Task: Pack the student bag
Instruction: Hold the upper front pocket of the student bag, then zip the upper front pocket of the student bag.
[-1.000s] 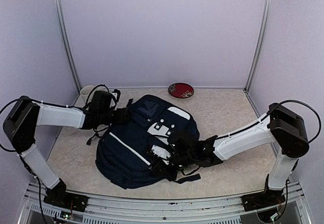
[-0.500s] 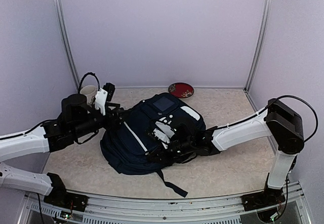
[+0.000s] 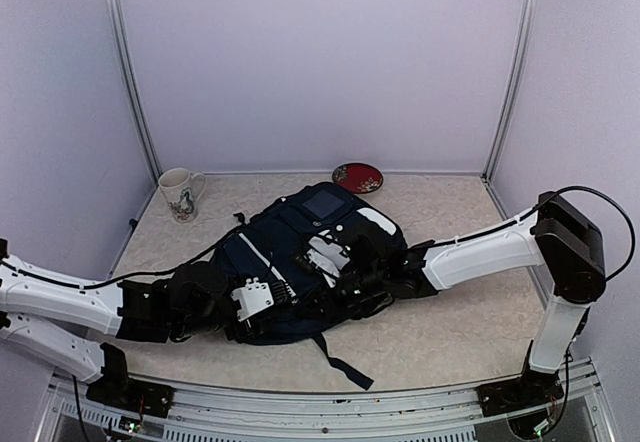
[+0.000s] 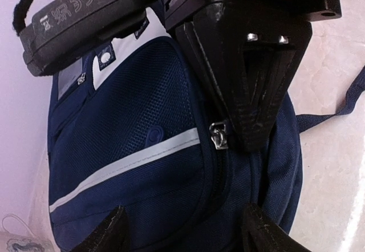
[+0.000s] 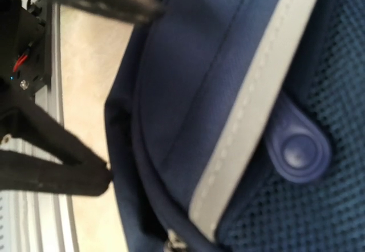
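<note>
The student bag point(image 3: 300, 252), navy with white stripes and a white patch, lies in the middle of the table. My right gripper point(image 3: 342, 280) rests on its front. In the left wrist view its black fingers point(image 4: 251, 109) come to a closed point beside the metal zipper pull point(image 4: 218, 135). The pull also shows at the bottom of the right wrist view point(image 5: 174, 243), where my own right fingers are hidden. My left gripper point(image 3: 268, 300) is open at the bag's near-left side. Its fingertips point(image 4: 108, 232) straddle the bag's zipper seam point(image 4: 219, 172) without gripping it.
A white mug point(image 3: 180, 193) stands at the back left. A red bowl point(image 3: 357, 177) sits by the back wall. A loose dark strap point(image 3: 340, 362) trails toward the table's front edge. The metal rail point(image 3: 330, 402) runs along the near edge.
My left arm swung from the bag's back-left side down to its near-left side, low over the table, uncovering the mug. The bag shifted and turned. My right gripper stayed on the bag.
</note>
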{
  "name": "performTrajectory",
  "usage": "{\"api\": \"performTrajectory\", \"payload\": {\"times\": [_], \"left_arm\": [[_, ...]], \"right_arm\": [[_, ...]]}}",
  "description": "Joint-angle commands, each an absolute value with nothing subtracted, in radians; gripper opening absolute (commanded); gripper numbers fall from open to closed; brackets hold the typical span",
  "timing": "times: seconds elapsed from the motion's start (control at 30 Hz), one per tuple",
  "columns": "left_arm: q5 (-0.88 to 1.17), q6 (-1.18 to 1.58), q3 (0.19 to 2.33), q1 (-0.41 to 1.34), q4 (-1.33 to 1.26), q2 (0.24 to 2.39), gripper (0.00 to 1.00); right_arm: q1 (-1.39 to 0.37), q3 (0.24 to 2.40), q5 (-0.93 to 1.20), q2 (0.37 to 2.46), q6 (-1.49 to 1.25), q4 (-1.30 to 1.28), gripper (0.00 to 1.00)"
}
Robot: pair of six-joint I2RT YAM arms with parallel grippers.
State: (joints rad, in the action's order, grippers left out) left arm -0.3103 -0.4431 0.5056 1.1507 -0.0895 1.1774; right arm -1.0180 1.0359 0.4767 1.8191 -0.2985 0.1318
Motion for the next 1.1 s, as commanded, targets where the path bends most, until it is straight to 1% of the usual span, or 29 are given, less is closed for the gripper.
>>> {"api": "performTrajectory", "payload": {"times": [0.0,0.1,0.17,0.2,0.23,0.27,0.33,0.37,0.57,0.73,0.83,0.93,1.07], "left_arm": [[-0.316,-0.565,0.502,1.143,-0.159,1.199,0.65],[-0.299,-0.586,0.499,1.144,-0.141,1.229,0.66],[-0.307,-0.611,0.506,1.140,-0.155,1.252,0.61],[-0.303,-0.626,0.513,1.134,-0.163,1.266,0.55],[-0.299,-0.640,0.523,1.130,-0.168,1.282,0.45],[-0.296,-0.653,0.534,1.127,-0.167,1.300,0.33],[-0.315,-0.672,0.550,1.126,-0.164,1.332,0.03],[-0.334,-0.680,0.553,1.126,-0.162,1.344,0.00],[-0.350,-0.676,0.539,1.128,-0.132,1.310,0.00],[-0.369,-0.670,0.537,1.136,-0.093,1.265,0.00],[-0.362,-0.662,0.542,1.142,-0.073,1.264,0.00],[-0.355,-0.650,0.547,1.144,-0.042,1.270,0.00],[-0.346,-0.643,0.557,1.147,-0.021,1.272,0.00]], "right_arm": [[-0.991,1.052,0.466,1.763,-0.324,0.153,0.00],[-0.988,1.055,0.464,1.759,-0.327,0.155,0.00],[-0.989,1.067,0.468,1.763,-0.326,0.140,0.00],[-0.988,1.076,0.466,1.766,-0.325,0.125,0.00],[-0.988,1.086,0.460,1.769,-0.323,0.106,0.00],[-0.988,1.095,0.448,1.770,-0.321,0.082,0.00],[-0.989,1.110,0.405,1.766,-0.315,0.015,0.00],[-0.988,1.118,0.372,1.761,-0.309,-0.025,0.00],[-0.987,1.162,0.096,1.712,-0.235,-0.360,0.00],[-0.965,1.201,-0.120,1.724,-0.178,-0.630,0.00],[-0.938,1.204,-0.203,1.709,-0.159,-0.666,0.00],[-0.897,1.208,-0.209,1.697,-0.139,-0.677,0.00],[-0.893,1.221,-0.200,1.703,-0.075,-0.673,0.00]]}}
